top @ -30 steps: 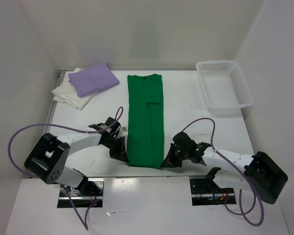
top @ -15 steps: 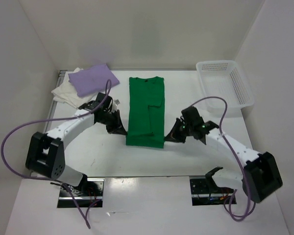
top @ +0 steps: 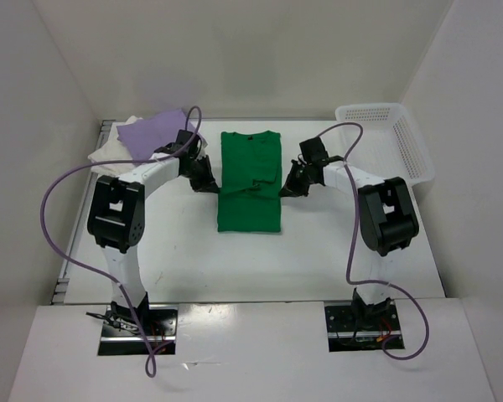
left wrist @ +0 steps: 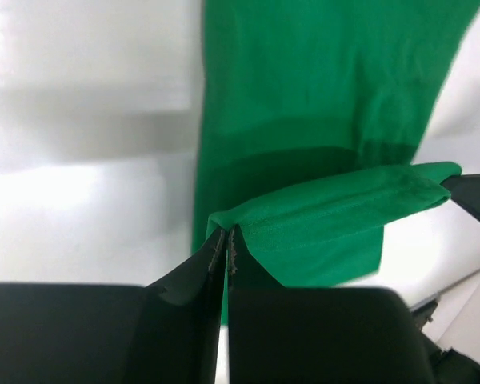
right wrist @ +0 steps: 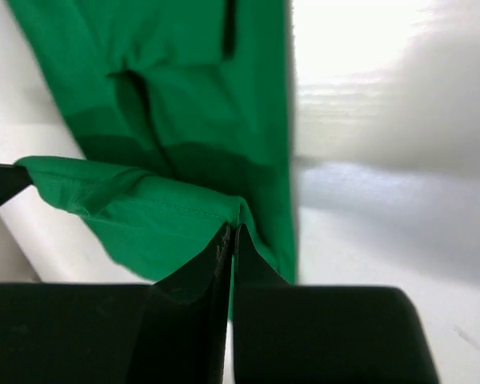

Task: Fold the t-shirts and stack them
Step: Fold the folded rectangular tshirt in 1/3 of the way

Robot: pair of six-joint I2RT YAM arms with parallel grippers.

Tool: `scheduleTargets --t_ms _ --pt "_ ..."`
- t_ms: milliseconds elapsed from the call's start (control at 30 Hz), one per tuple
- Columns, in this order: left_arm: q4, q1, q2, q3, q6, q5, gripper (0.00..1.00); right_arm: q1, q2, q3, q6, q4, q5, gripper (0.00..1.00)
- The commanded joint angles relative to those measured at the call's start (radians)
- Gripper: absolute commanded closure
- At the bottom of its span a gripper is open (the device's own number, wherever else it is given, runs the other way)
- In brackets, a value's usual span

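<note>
Left gripper [top: 210,185] and right gripper [top: 284,189] each have jaws clamped on a hem corner of the green shirt [top: 250,213], holding that edge raised and level, probably to fold it toward the collar.

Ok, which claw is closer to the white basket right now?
Right. The right claw grips the green t-shirt's right edge, left of the basket; the left claw grips its left edge, across the shirt and farther away.
</note>
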Motion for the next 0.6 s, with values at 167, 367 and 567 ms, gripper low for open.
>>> scheduleTargets --t_ms 167,367,567 --pt "0.062 0.057 0.023 0.048 0.003 -0.043 0.7 -0.046 0.089 0.111 -0.064 0.028 0.065 0.71" --pt "0.143 0.022 -0.168 -0.103 -0.066 0.015 0.7 -0.046 -0.086 0.06 -0.073 0.017 0.074 0.57" --pt "0.281 -0.172 -0.185 -0.306 -0.19 0.048 0.72 0.05 -0.137 -0.035 -0.062 0.031 0.053 1.0"
